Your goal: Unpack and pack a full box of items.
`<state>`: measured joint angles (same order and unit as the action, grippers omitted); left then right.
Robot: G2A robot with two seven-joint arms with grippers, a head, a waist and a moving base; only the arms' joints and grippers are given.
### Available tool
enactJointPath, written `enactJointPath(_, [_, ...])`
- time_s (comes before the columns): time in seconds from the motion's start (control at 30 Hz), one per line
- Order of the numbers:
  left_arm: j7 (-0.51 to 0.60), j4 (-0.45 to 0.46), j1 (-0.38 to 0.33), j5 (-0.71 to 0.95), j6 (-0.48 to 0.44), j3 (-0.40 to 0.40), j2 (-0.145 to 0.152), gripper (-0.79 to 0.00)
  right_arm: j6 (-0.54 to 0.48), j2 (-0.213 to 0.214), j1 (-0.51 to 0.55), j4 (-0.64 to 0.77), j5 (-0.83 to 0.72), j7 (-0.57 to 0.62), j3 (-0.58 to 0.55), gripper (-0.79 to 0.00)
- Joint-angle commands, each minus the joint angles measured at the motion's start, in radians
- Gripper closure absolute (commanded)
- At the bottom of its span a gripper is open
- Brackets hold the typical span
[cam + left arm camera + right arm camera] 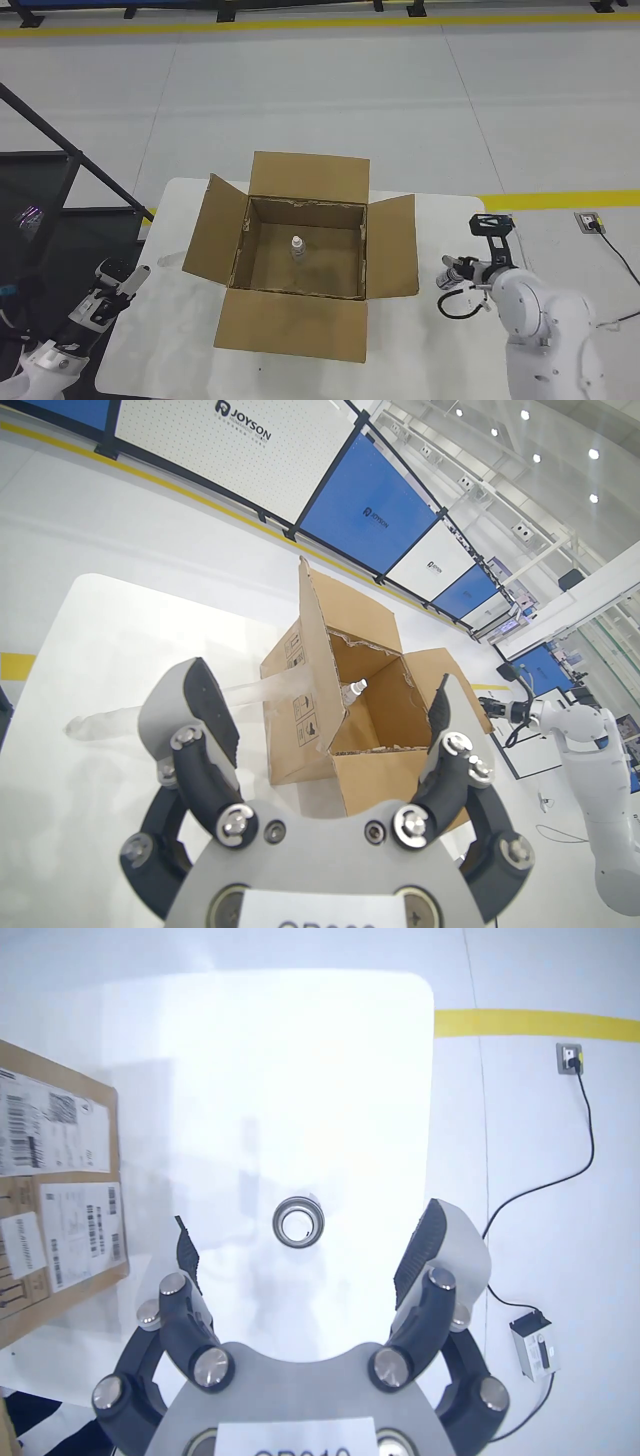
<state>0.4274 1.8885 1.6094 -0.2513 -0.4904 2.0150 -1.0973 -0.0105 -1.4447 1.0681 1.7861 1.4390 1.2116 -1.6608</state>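
An open cardboard box (300,255) stands in the middle of the white table (185,205), all flaps folded out. Inside it one small white spray bottle (297,246) stands upright; it also shows as the bottle (354,690) in the left wrist view. My left gripper (135,272) is at the table's left edge, open and holding nothing, its fingers (210,710) facing the box (370,780). My right gripper (307,1228) hovers open over the table right of the box, above a small metal can standing on the surface.
A clear, crumpled plastic strip (100,722) lies on the table left of the box. The box's right flap (60,1188) carries paper labels. On the floor to the right are a wall socket with a black cable (570,1059) and a small grey unit (535,1343).
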Motion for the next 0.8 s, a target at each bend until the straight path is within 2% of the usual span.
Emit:
enactJointPath(0.0, [0.0, 0.0, 0.0, 0.0, 0.0, 0.0, 0.0, -0.785, -0.012, 0.003, -0.004, -0.03, 0.0, 0.007, 0.001, -0.785])
enactJointPath(0.4, [0.0, 0.0, 0.0, 0.0, 0.0, 0.0, 0.0, -0.785, -0.038, 0.014, -0.033, -0.151, -0.043, 0.019, 0.023, -0.757])
enactJointPath(0.5, [0.0, 0.0, 0.0, 0.0, 0.0, 0.0, 0.0, -0.785, -0.029, 0.017, -0.048, -0.188, -0.044, 0.004, 0.029, -0.705])
enactJointPath(0.57, [0.0, 0.0, 0.0, 0.0, 0.0, 0.0, 0.0, -0.785, -0.016, 0.019, -0.063, -0.222, -0.032, 0.002, 0.033, -0.551])
enactJointPath(0.6, [0.0, 0.0, 0.0, 0.0, 0.0, 0.0, 0.0, -0.785, -0.01, 0.02, -0.072, -0.239, -0.028, -0.001, 0.035, -0.391])
enactJointPath(0.7, [0.0, 0.0, 0.0, 0.0, 0.0, 0.0, 0.0, -0.785, -0.013, 0.023, -0.094, -0.28, -0.042, -0.008, 0.032, -0.317])
enactJointPath(0.77, [0.0, 0.0, 0.0, 0.0, 0.0, 0.0, 0.0, -0.785, -0.014, 0.026, -0.101, -0.293, -0.048, -0.011, 0.03, -0.188])
